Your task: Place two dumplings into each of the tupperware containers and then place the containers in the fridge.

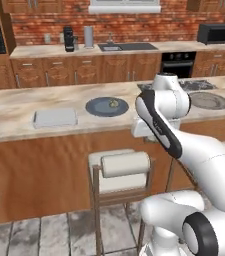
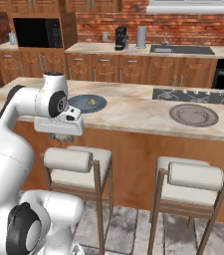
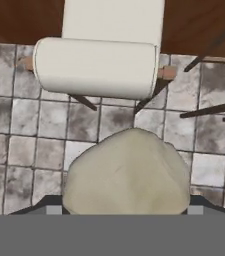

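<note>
Kitchen: brick wall, sink (image 1: 110,47), oven (image 1: 178,64).

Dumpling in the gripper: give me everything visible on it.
The dumpling is a pale beige, rounded, faintly faceted lump with a matte, doughy look. In the hand view it sits between the gripper finger tips, which flank its lower sides, so it appears held. It hangs above the grey tiled floor, near a white-cushioned stool. In the right base view it peeks out beneath the hand as a small tan lump.
</note>
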